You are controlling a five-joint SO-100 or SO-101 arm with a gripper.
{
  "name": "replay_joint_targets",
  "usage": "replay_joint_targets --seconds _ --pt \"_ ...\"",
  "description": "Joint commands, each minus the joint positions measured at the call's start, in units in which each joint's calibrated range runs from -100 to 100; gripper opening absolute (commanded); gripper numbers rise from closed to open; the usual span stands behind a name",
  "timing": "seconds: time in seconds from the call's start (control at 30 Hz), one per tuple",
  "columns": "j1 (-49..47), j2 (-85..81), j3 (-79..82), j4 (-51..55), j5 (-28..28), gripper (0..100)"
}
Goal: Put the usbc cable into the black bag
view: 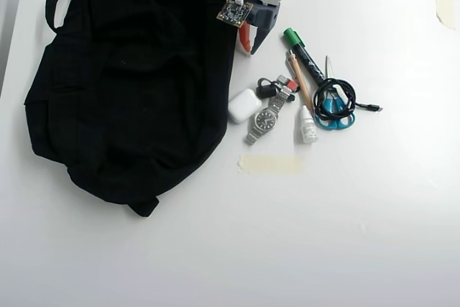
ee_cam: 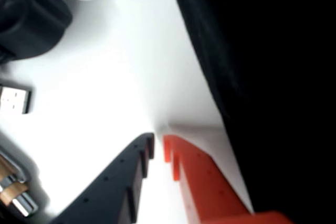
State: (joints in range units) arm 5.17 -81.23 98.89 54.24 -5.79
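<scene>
The usbc cable (view: 335, 93) lies as a loose black coil on blue scissors (view: 336, 117) at the right of the overhead view, its plug end pointing right. It is out of the wrist view. The black bag (view: 129, 84) sprawls across the left and fills the right of the wrist view (ee_cam: 273, 77). My gripper (view: 250, 48) is at the top centre beside the bag's right edge, well left of the cable. In the wrist view the gripper (ee_cam: 158, 142) has a black and an orange finger nearly together over the bare table, holding nothing.
Between gripper and cable lie a white earbud case (view: 244, 106), a wristwatch (view: 264, 120), a small black looped gadget (view: 267, 90), a green marker (view: 302, 49), a pencil (view: 300, 80) and a small white bottle (view: 308, 129). A tape strip (view: 271, 165) lies below them.
</scene>
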Motion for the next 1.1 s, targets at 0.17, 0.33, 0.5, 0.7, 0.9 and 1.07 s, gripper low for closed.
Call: replay_joint_targets --seconds 0.17,0.33,0.5,0.7,0.9,1.07 --pt "-0.31 -0.34 0.75 0.11 0.18 2" --pt "-0.31 -0.34 0.75 0.11 0.18 2" --pt "-0.31 -0.34 0.75 0.11 0.18 2" --pt "-2.03 -0.59 -0.69 -6.78 -0.30 2" --pt "-15.27 0.49 -4.91 -22.89 0.33 2" --pt "-22.30 1.98 -19.92 -4.37 -0.09 2"
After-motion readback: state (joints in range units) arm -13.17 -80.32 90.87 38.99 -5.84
